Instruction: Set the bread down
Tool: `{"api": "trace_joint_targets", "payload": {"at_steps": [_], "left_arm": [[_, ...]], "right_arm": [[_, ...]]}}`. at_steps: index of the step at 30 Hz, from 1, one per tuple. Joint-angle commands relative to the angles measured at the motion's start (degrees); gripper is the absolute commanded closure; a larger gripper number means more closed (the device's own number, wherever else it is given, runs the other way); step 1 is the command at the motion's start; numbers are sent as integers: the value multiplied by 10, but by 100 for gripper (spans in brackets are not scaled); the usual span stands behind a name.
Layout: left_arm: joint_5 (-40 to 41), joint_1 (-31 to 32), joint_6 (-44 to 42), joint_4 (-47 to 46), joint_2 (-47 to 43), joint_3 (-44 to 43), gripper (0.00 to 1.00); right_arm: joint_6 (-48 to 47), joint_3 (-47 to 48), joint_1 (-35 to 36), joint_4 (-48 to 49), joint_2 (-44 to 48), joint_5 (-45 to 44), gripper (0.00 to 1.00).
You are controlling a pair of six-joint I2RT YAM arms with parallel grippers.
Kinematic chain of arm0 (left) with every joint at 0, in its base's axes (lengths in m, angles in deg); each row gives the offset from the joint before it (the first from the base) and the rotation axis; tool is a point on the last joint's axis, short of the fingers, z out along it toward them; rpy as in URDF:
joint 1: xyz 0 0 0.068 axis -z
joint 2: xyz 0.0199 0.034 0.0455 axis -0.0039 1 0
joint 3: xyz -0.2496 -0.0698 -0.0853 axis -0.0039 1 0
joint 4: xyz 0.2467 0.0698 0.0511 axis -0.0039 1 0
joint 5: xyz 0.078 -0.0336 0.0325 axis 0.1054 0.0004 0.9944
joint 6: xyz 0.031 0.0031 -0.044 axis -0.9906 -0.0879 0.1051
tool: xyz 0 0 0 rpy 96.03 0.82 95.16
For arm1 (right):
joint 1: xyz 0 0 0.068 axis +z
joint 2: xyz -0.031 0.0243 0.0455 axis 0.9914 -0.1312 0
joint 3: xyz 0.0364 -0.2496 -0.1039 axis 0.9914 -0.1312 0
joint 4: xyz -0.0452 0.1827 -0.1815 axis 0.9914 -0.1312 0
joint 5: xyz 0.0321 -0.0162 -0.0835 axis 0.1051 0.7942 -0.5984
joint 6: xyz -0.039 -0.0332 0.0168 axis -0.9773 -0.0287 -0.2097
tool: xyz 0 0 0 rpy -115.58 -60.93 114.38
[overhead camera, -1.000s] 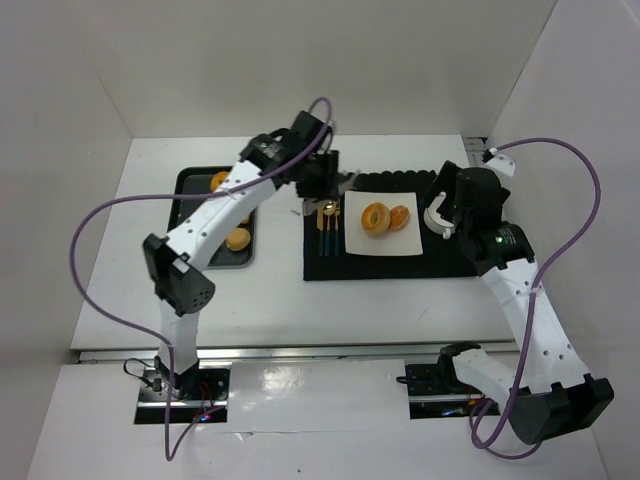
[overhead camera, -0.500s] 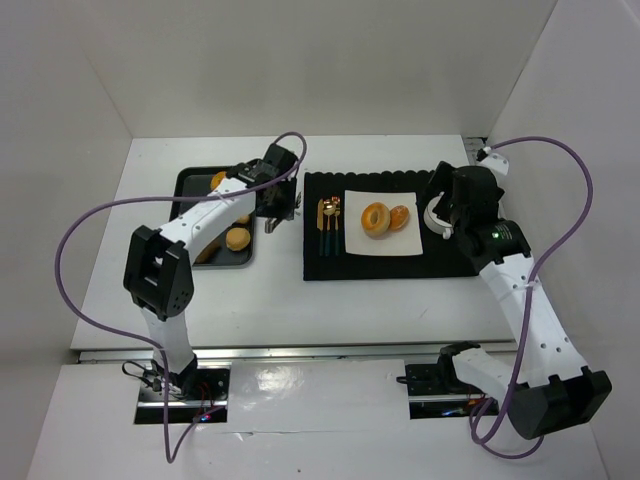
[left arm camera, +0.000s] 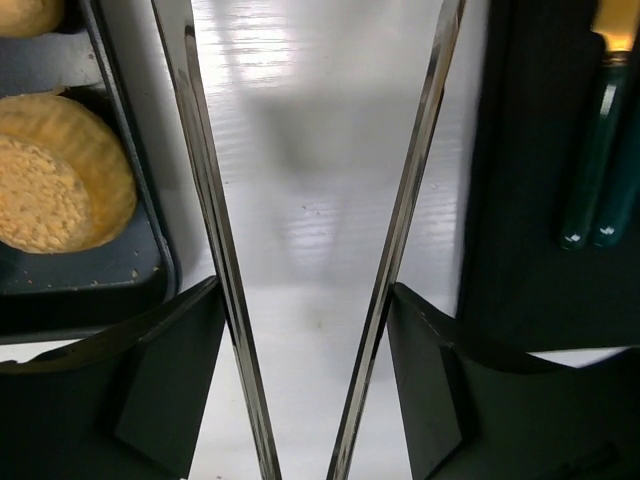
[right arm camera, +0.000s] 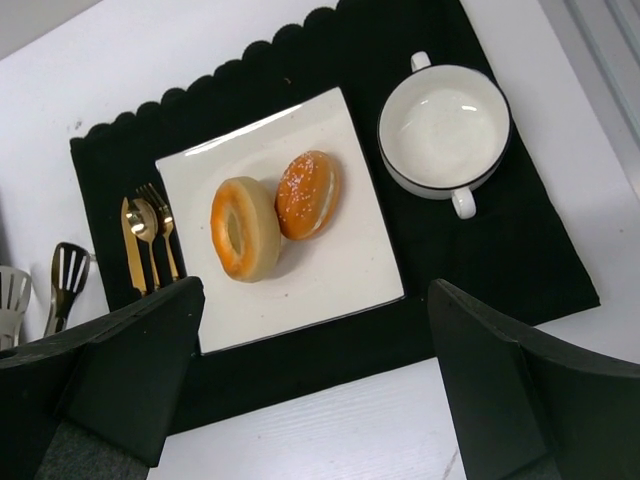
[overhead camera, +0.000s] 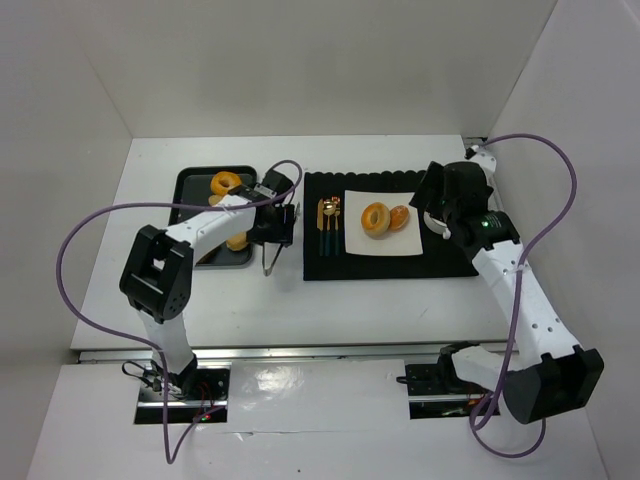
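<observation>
A ring-shaped bagel [overhead camera: 375, 217] and a seeded bun [overhead camera: 399, 217] lie on the white square plate [overhead camera: 356, 245]; both show in the right wrist view, bagel [right arm camera: 243, 228] and bun [right arm camera: 307, 193]. More bread lies in the dark tray [overhead camera: 190, 180]: a bagel [overhead camera: 225, 184] and a round bun [left arm camera: 55, 185]. My left gripper [overhead camera: 280, 225] holds metal tongs [left arm camera: 205, 200], whose arms spread in an empty V over the white table between tray and mat. My right gripper [right arm camera: 315, 370] is open and empty, above the mat's right side.
A black placemat [overhead camera: 390, 265] holds the plate, gold and green cutlery [overhead camera: 328, 222] at its left and a white two-handled bowl [right arm camera: 443, 130] at its right. White walls enclose the table on three sides.
My left arm has drawn back from near the plate, leftward and toward me, carrying the tongs to the gap between tray and mat. The right gripper has shifted slightly.
</observation>
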Motion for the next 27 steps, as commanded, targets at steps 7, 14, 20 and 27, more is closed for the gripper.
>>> {"api": "trace_joint_targets", "payload": {"at_steps": [7, 14, 20, 27], "left_arm": [[-38, 10, -9, 23, -64, -39, 9], [-32, 10, -16, 64, -75, -78, 8], [-53, 10, -21, 75, -129, -118, 8], [-105, 10, -26, 70, -135, -162, 8]], "right_arm": [[16, 31, -1, -19, -88, 12, 0], [22, 48, -1, -41, -137, 0, 0], [22, 35, -1, -36, -137, -6, 0], [34, 17, -1, -29, -120, -8, 0]]}}
